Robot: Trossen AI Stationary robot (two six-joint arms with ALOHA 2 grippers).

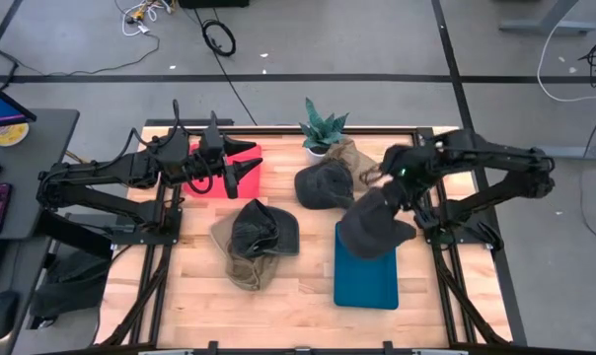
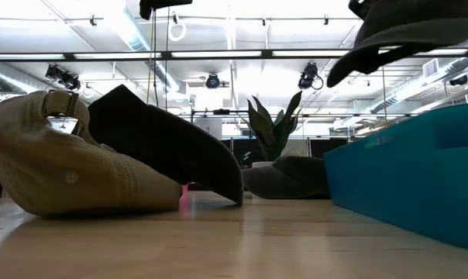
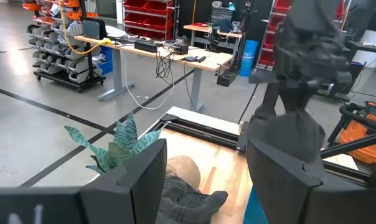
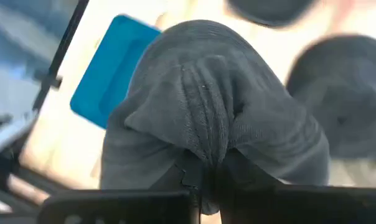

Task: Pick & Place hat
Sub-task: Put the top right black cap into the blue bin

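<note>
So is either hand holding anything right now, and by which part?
The right hand holds a dark grey fabric cap above the teal bin, pinching a bunched fold of its crown. The left hand is open and holds nothing.

You are in a big workshop or robot lab, not a home. Look past the wooden surface (image 1: 288, 296) and you see a smooth grey floor (image 3: 45, 130) with dark lines on it. There are red bins (image 3: 152, 15) stacked on racks, a rolling cart of parts (image 3: 60, 46), and a long desk (image 3: 154, 50) covered in wires and tools. Cables (image 1: 217, 37) lie on the floor. High up, bright lamps (image 2: 212, 80) and pipes (image 2: 141, 35) hang from an open ceiling.
</note>
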